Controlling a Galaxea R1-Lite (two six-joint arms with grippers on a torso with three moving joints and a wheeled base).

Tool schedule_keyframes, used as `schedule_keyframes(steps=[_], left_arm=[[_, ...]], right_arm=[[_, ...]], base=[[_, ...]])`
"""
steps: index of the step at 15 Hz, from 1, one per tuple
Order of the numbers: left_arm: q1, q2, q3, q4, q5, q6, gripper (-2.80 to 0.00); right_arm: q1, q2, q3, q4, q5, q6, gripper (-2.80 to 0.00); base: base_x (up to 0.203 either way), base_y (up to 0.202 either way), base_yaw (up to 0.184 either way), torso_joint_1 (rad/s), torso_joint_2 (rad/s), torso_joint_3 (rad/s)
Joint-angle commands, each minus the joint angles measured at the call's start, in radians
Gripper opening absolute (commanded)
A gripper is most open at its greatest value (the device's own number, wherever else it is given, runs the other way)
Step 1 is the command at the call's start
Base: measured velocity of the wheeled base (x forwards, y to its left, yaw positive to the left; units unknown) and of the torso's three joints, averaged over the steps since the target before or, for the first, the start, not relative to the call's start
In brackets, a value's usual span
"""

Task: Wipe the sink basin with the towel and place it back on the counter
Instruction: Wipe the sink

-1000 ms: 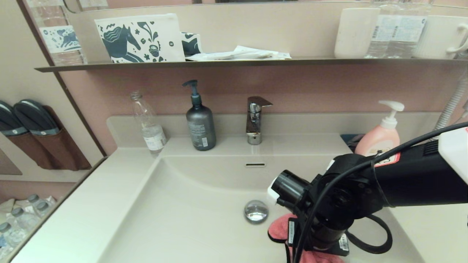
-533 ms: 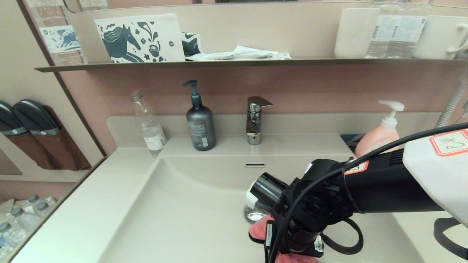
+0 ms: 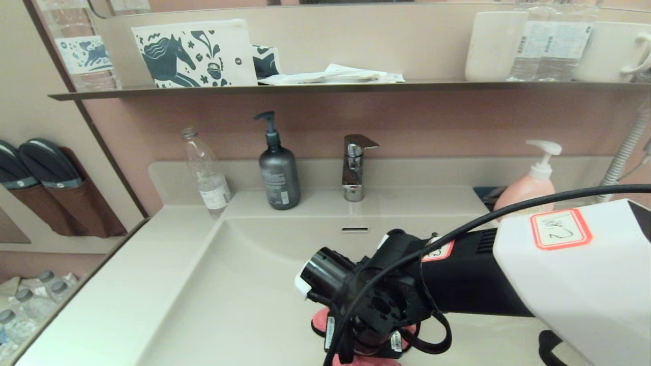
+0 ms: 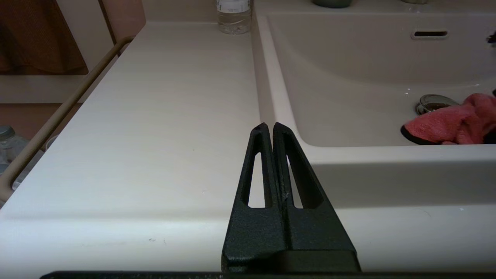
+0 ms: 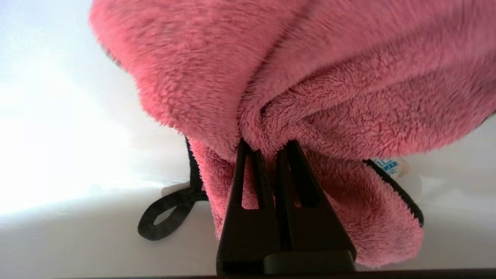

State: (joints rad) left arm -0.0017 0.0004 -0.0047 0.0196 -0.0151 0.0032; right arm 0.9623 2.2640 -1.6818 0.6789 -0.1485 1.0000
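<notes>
The coral-pink towel (image 5: 310, 77) is bunched on the floor of the cream-white sink basin (image 3: 254, 284), and my right gripper (image 5: 267, 145) is shut on a fold of it. In the head view the right arm (image 3: 457, 279) reaches across the basin and hides the drain plug; only bits of towel (image 3: 319, 320) peek out below the wrist. The left wrist view shows the towel (image 4: 453, 124) lying beside the chrome drain plug (image 4: 432, 104). My left gripper (image 4: 270, 126) is shut and empty, parked over the counter (image 4: 155, 116) at the basin's front left corner.
Along the back ledge stand a clear plastic bottle (image 3: 207, 175), a grey pump bottle (image 3: 278, 175), the chrome faucet (image 3: 354, 165) and a pink soap bottle (image 3: 529, 188). A dark wall shelf (image 3: 305, 87) runs above them. The overflow slot (image 3: 355, 230) sits in the basin's back wall.
My right arm has swept leftward across the basin floor, dragging the towel with it. The drain plug, seen earlier in the head view, is now covered by the arm.
</notes>
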Motion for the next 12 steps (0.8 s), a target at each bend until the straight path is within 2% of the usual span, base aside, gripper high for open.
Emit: schedule_keyframes(steps=[1,6,12], left_arm=[[0.000,0.001,0.000,0.000,0.000,0.000,-2.80],[0.000,0.001,0.000,0.000,0.000,0.000,-2.80],[0.000,0.001,0.000,0.000,0.000,0.000,-2.80]], right_arm=[[0.012,0.062,-0.080,-0.001,0.008,0.003,-2.80],[0.025,0.161,-0.286,-0.011,0.051,-0.040,-2.80],[0.017,0.197,-0.290,-0.173,0.020,-0.135,-2.80]], base=[[0.000,0.000,0.000,0.000,0.00,0.000],[0.000,0.000,0.000,0.000,0.00,0.000],[0.000,0.000,0.000,0.000,0.00,0.000]])
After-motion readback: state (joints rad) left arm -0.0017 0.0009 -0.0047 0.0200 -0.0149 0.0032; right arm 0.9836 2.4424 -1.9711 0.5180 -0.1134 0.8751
